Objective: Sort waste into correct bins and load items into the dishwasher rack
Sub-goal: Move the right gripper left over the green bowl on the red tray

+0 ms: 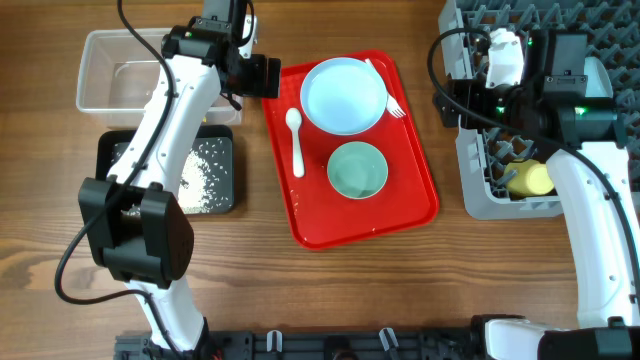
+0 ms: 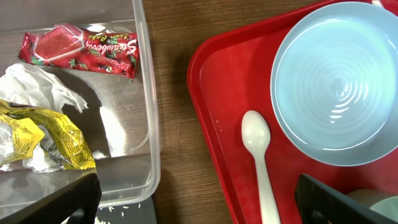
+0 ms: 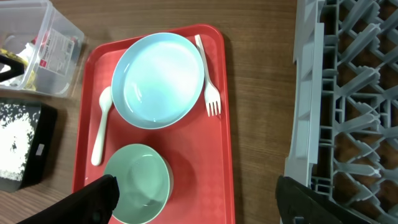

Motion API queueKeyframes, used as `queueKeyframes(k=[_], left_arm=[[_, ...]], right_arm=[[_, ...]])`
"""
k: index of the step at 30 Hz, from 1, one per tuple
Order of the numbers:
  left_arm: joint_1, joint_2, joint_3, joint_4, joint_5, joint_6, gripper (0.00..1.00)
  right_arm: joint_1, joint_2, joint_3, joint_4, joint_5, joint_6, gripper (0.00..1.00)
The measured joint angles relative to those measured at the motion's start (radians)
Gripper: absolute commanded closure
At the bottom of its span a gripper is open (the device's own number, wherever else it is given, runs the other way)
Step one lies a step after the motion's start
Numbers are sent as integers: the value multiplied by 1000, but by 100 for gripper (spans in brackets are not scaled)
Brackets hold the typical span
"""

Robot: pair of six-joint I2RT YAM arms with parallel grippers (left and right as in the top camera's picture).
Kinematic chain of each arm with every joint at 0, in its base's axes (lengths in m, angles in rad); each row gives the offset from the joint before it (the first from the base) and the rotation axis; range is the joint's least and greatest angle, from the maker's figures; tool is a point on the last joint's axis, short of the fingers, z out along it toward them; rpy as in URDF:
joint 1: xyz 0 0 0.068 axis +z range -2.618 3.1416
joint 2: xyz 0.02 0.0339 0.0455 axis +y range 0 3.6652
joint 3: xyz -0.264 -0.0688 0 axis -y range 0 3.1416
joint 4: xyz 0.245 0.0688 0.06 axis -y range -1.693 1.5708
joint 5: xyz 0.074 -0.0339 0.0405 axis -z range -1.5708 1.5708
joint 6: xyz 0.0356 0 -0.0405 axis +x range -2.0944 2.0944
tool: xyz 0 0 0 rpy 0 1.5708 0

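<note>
The clear bin [image 1: 100, 70] holds the red wrapper [image 2: 81, 50], white napkin [image 2: 43, 93] and yellow wrapper [image 2: 43, 134]. The black bin [image 1: 225, 175] holds rice grains [image 1: 205, 165]. On the red tray [image 1: 400, 215] lie the pale blue plate [image 1: 343, 95], a greenish bowl [image 1: 357, 170], the white spoon [image 1: 296, 140] and the fork [image 1: 390, 98]. A yellow cup [image 1: 530, 180] lies in the grey rack [image 1: 480, 190]. My left gripper [image 2: 199, 208] is open and empty between the clear bin and the tray. My right gripper [image 3: 202, 202] is open and empty, between the tray and the rack.
The red tray sits mid-table between the bins on the left and the rack on the right. Bare wood runs between the tray and the rack [image 3: 261, 124] and between the tray and the clear bin [image 2: 177, 124].
</note>
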Motion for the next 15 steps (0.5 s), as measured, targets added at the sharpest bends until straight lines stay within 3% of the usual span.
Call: queueKeyframes(k=[15], left_arm=[[-2,0,0,8,0,0,0]], right_arm=[[7,0,0,3,0,-23,14]])
